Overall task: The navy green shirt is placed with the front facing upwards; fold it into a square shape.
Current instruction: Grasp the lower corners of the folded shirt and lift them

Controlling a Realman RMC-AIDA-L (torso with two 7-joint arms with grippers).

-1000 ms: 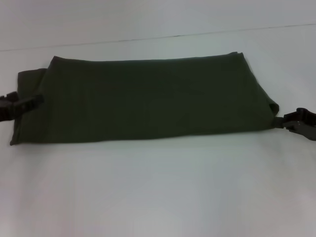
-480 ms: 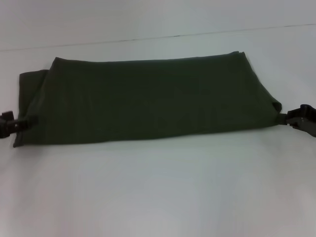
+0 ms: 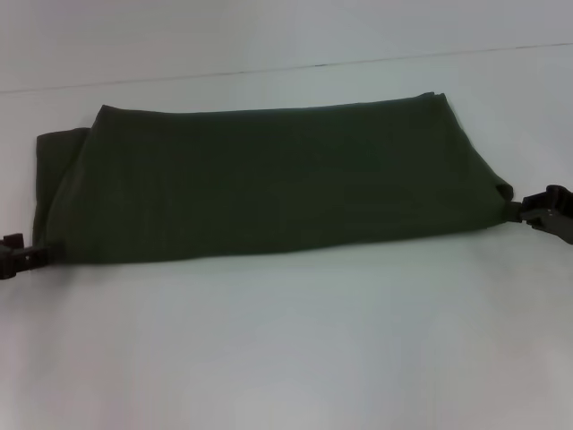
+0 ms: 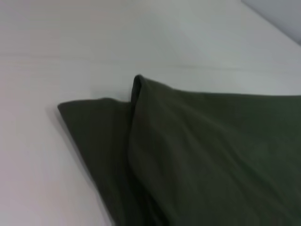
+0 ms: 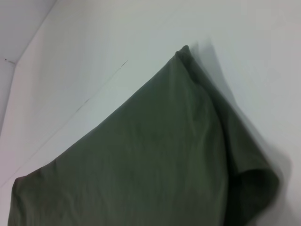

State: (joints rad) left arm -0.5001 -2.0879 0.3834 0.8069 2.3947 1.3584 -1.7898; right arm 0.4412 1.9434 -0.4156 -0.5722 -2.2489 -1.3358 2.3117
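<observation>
The navy green shirt (image 3: 269, 184) lies flat on the white bench (image 3: 286, 349) as one long folded band, plain side up; my left pincer (image 3: 27, 259) has slid down its left edge, from the middle to the near corner, in the last second; my right pincer (image 3: 537, 212) sits at the right near corner and has barely moved; I cannot tell if either pincer is together on the cloth or apart; I think both ends are now set for the next fold toward a square
</observation>
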